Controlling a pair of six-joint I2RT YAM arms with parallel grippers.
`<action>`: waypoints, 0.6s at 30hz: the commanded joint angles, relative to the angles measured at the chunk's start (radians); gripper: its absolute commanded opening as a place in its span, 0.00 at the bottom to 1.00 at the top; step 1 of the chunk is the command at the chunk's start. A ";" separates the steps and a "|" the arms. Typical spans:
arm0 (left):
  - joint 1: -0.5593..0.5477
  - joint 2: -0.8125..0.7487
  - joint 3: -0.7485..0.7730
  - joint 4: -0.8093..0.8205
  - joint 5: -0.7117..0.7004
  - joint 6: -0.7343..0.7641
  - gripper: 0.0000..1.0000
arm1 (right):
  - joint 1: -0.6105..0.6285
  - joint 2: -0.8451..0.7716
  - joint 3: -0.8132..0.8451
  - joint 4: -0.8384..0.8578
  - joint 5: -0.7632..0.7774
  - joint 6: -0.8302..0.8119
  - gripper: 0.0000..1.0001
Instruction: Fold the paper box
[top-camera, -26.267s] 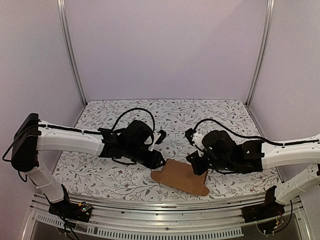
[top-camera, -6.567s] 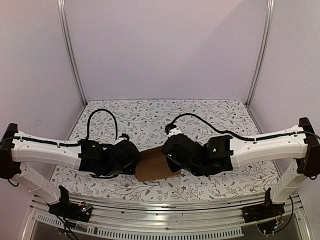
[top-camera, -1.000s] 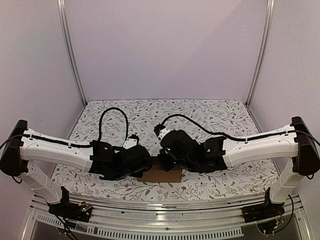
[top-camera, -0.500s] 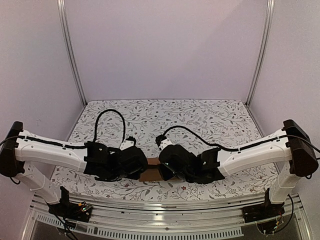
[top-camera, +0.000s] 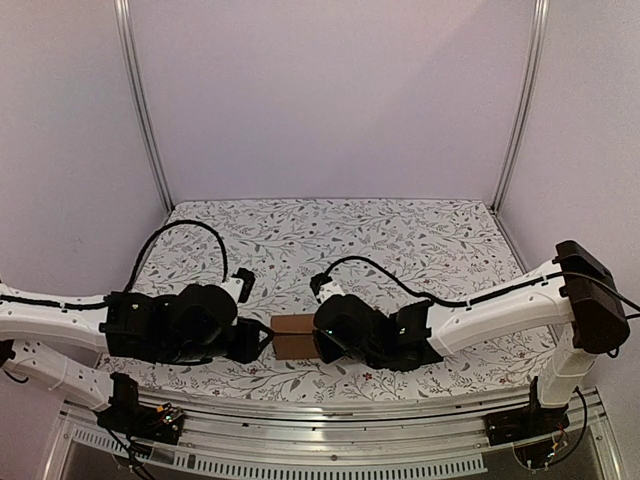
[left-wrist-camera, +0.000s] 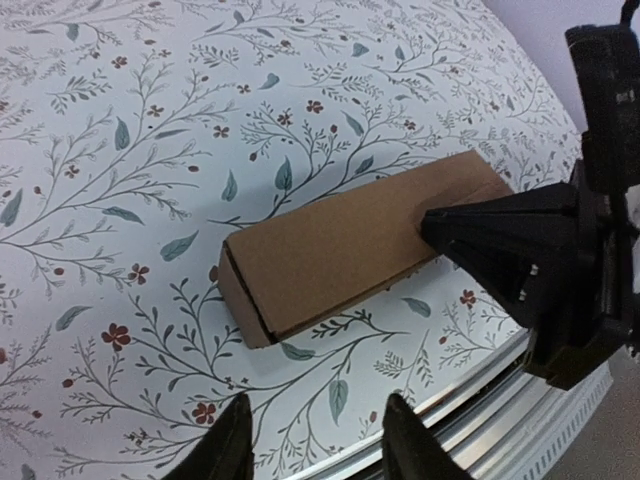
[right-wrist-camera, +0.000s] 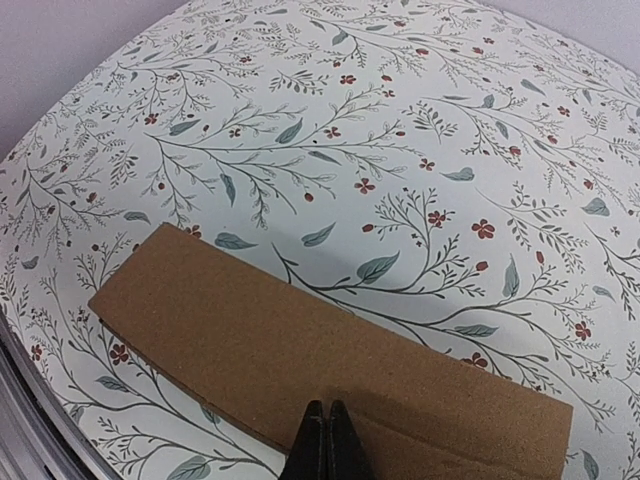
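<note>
Box (top-camera: 290, 336) is pinned near the front edge of the counter (top-camera: 400, 230) by the closed right gripper (right-wrist-camera: 324, 425); left gripper (left-wrist-camera: 318, 412), open and empty, is withdrawn leftward.

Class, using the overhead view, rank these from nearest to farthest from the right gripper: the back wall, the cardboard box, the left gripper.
1. Cardboard box: right against it, just left.
2. Left gripper: beyond the box's left end.
3. Back wall: far off, at the rear.

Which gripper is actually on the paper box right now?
The right gripper: shut, its tips down on top of the paper box. The left gripper is open and stands clear of the box's end.
</note>
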 joint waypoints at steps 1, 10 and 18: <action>0.042 -0.033 -0.011 0.108 0.071 0.101 0.11 | 0.002 0.049 -0.047 -0.080 -0.027 0.014 0.00; 0.211 0.028 -0.019 0.283 0.261 0.190 0.00 | 0.004 0.037 -0.051 -0.080 -0.031 0.011 0.00; 0.285 0.144 -0.164 0.520 0.359 0.161 0.00 | 0.003 0.036 -0.049 -0.081 -0.033 0.006 0.00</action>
